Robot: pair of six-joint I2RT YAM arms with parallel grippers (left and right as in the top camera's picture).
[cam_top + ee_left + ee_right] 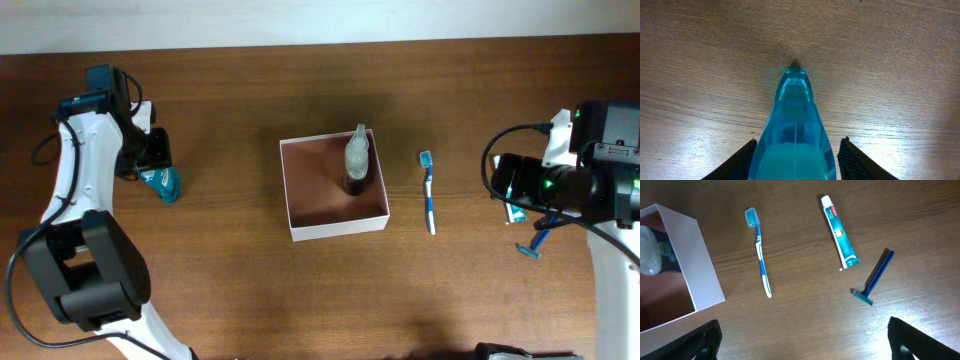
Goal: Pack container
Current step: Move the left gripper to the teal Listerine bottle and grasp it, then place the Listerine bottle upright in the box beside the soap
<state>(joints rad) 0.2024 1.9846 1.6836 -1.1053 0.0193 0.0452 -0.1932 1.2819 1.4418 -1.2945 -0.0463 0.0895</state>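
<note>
The translucent turquoise plastic bottle (792, 100), lower centre, is flanked by the left gripper (797, 141); whether it is pinched cannot be told, so a square grip should be confirmed before lifting.

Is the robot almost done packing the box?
Not yet. One clear bottle already sits in the container. The left gripper straddles a blue bottle on the table. The toothbrush, toothpaste and razor lie outside, near the open right gripper.
</note>
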